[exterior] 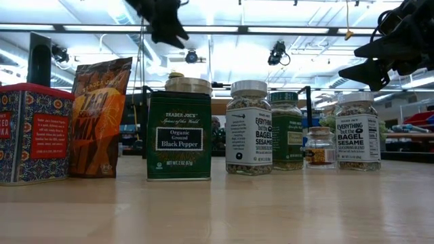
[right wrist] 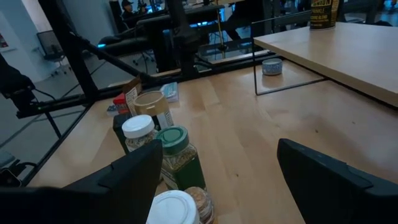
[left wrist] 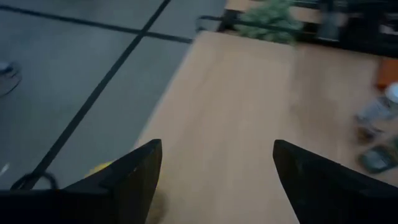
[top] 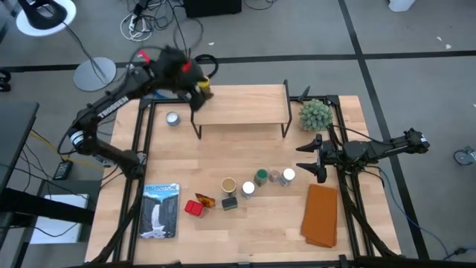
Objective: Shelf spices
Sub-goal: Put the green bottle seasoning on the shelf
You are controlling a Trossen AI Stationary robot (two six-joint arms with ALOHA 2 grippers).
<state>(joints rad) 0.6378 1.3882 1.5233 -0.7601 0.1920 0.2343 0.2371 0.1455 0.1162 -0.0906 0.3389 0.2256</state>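
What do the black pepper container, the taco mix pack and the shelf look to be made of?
Black pepper container: likely painted metal, boxy with a printed label. Taco mix pack: glossy flexible film, creased. Shelf: pale matte wood board on thin black, probably metal, legs.

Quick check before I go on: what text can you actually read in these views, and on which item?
"TRADER JOE'S Organic Ground Black Pepper": green tin.
"EVERYTHING but the BAGEL SESAME": white-lidded jar and a second jar.
"MIX", partly readable: orange packet.
"TROSSEN": left arm.
Red tin, green-lidded jar, booklet: too small or blurred.
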